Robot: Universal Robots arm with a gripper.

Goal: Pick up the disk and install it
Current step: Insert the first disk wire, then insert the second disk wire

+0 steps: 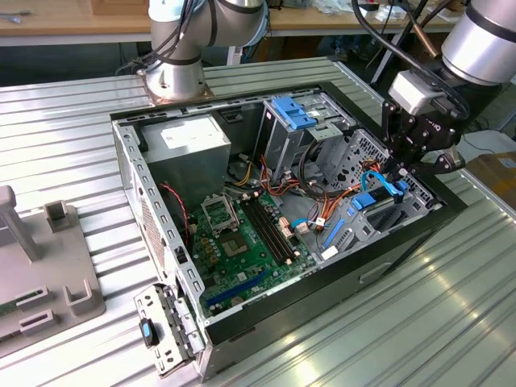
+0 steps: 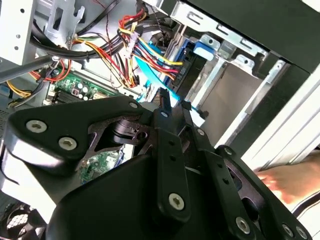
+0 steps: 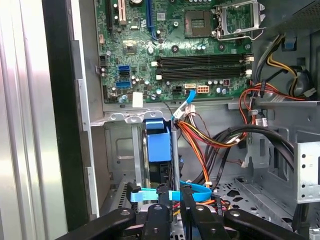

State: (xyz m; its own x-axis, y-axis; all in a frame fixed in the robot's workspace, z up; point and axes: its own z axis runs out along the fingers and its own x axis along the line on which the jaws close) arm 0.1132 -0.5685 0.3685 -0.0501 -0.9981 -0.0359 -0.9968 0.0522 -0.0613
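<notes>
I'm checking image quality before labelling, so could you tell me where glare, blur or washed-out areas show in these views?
In the exterior view, the ribbed metal table carries bright glare at the lower right. In the second wrist view, the gripper is dark against a washed-out background, and a blurred hand shows. In the first wrist view, the computer case's side is overexposed.

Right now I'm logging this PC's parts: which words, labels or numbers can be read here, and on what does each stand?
No text can be read with confidence.
White label on the power supply: print too small to read.
White sticker at the motherboard's edge: looks blank or too blurred to tell.
Markings printed on the motherboard: too small to read.
</notes>
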